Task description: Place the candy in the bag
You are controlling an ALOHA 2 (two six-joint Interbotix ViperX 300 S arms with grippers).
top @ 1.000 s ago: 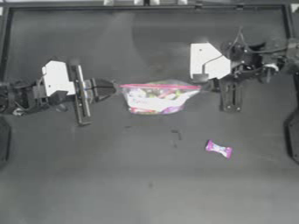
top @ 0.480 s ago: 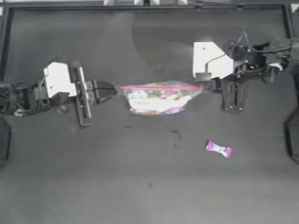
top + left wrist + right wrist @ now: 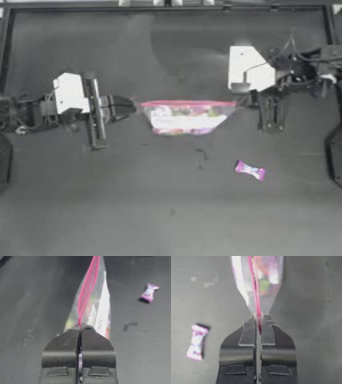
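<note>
My left end effector [image 3: 131, 107] is clenched on one end of the bag [image 3: 187, 117], right at its pink strip, and my right end effector [image 3: 242, 101] is clenched on the opposite end of that same strip. The bag hangs stretched between them near the middle of the bench [image 3: 133, 210], pink mouth edge along the far side, whitish and multicoloured contents showing through the clear plastic. The candy [image 3: 250, 170] lies alone on the bench, nearer the right arm's side and on the near side of the bag, apart from it and from both end effectors. The bench surface is dark and matte, with a few small pale scuffs. A raised dark rim [image 3: 167, 11] frames its far edge.
</note>
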